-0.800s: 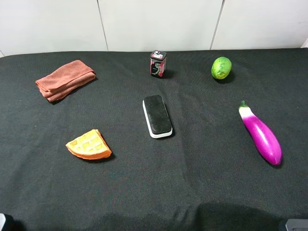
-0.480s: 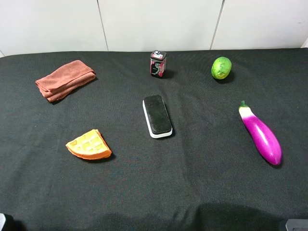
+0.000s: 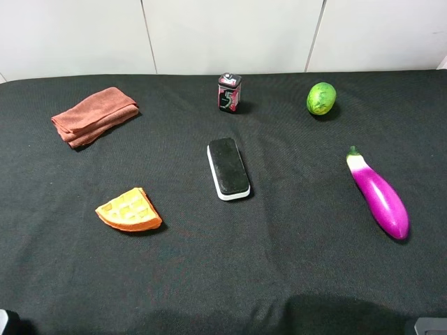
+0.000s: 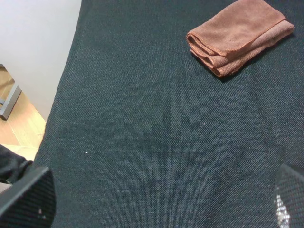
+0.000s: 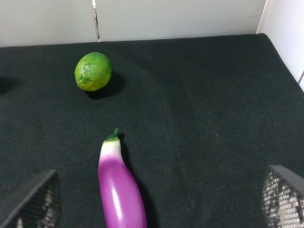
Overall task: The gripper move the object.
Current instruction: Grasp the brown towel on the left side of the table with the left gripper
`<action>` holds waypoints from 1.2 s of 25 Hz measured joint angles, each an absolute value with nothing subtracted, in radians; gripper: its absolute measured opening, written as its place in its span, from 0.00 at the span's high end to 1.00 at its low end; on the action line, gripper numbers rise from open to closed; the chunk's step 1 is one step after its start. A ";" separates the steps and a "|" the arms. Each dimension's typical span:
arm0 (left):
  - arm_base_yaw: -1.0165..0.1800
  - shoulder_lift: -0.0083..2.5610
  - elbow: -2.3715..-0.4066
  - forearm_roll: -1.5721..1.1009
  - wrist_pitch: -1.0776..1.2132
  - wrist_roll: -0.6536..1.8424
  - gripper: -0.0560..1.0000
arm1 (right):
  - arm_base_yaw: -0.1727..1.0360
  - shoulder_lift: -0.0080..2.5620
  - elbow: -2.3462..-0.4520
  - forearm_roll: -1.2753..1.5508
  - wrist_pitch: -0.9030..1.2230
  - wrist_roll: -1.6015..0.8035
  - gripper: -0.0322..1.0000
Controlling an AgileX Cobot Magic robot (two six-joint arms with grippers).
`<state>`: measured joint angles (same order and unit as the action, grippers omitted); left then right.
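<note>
- Reference: we take the oblong black-felt board eraser with a white plastic base (image 3: 228,168) as our landmark. It lies flat near the middle of the black fabric-covered table (image 3: 293,272).
- Left gripper (image 4: 156,202): released. Its two dark mesh-textured fingers (image 4: 26,202) stand wide apart in the left wrist view. We see only bare black fabric between them, and they grasp nothing.
- Folded rust-brown cloth towel (image 3: 94,116): this is the task's thing. It lies flat to the far left of the eraser and behind it, well apart from it. In the left wrist view the towel (image 4: 240,35) sits beyond the open fingers, well apart from them and untouched.
- Orange waffle-patterned wedge (image 3: 129,210): it lies left of the eraser and slightly in front of it, apart from the towel.
- Small upright red-and-black tin (image 3: 229,92): it stands directly behind the eraser, not touching it.
- Round green lime (image 3: 320,98): it rests behind the eraser and to its right.
- Glossy purple eggplant with a white neck and green stem (image 3: 378,195): it lies well to the right of the eraser, stem end toward the rear.
- Right gripper (image 5: 159,197): released. Its fingers (image 5: 33,202) stand wide apart, and the eggplant lies ahead of them, ungripped.
</note>
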<state>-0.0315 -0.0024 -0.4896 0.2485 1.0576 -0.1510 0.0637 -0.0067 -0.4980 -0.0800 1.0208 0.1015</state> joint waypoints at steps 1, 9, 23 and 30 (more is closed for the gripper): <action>-0.031 -0.002 -0.490 0.249 1.058 -0.151 0.05 | 0.064 -0.007 -0.498 -0.080 1.021 0.102 0.35; -0.031 -0.002 -0.490 0.249 1.058 -0.151 0.05 | 0.064 -0.007 -0.498 -0.080 1.021 0.102 0.35; -0.031 -0.002 -0.490 0.249 1.058 -0.151 0.05 | 0.064 -0.007 -0.498 -0.080 1.021 0.102 0.35; -0.031 -0.002 -0.490 0.249 1.058 -0.151 0.05 | 0.064 -0.007 -0.498 -0.080 1.021 0.102 0.35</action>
